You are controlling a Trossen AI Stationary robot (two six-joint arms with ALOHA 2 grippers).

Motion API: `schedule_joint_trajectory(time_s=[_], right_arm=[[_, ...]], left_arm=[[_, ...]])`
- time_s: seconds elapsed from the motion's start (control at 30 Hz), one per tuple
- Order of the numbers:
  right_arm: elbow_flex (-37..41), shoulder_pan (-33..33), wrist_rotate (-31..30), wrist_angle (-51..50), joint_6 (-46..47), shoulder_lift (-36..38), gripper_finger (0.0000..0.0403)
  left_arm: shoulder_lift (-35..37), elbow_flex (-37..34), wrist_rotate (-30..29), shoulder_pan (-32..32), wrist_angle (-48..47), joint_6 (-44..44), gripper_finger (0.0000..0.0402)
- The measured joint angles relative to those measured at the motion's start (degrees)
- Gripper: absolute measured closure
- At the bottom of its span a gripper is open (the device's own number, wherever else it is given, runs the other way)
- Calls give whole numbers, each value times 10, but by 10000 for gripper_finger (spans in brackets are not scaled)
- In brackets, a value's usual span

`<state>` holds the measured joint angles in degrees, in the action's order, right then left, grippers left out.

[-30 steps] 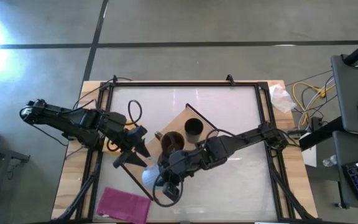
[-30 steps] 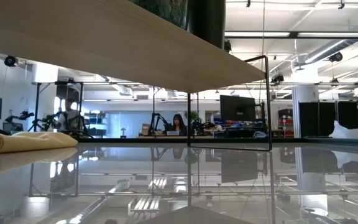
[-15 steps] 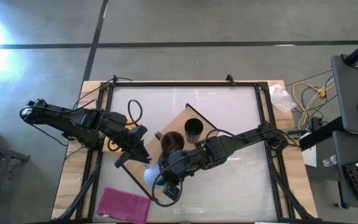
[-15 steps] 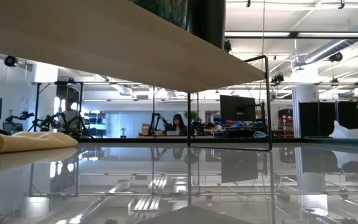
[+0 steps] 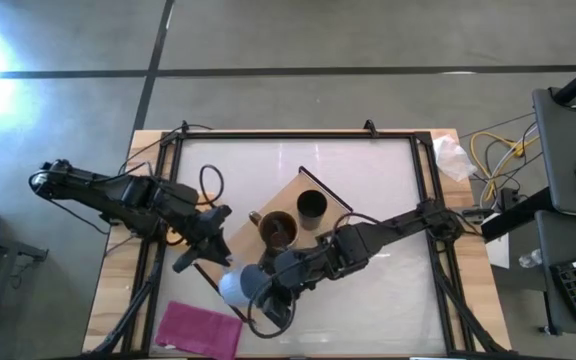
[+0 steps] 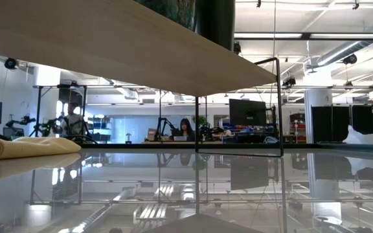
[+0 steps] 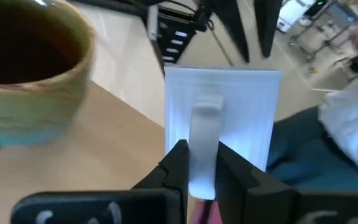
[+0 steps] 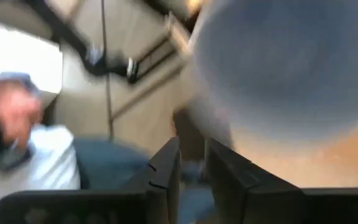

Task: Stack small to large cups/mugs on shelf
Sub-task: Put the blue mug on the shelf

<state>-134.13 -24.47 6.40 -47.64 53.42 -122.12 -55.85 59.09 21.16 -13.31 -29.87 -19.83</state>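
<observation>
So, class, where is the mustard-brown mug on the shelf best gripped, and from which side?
Probably the rim, pinched from straight above: the mustard-brown mug stands upright on the shelf, mouth open. Its handle sticks out toward the left arm, a second option.

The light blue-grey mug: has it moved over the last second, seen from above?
Yes. The light blue-grey mug has slid toward the magenta cloth and away from the mustard-brown mug, with the left hand clamped on its handle.
</observation>
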Motion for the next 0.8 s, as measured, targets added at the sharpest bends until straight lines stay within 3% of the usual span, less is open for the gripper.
schedule_joint_trajectory(time_s=[0.17,0.33,0.8], right_arm=[[0,-23,7,-80,17,4,306],[0,-35,-55,-121,40,6,294],[-1,-56,-99,-152,109,9,323]], left_arm=[[31,-17,-53,-9,-5,67,373],[64,-43,-56,-11,13,103,373],[227,-217,-55,-33,165,97,373]])
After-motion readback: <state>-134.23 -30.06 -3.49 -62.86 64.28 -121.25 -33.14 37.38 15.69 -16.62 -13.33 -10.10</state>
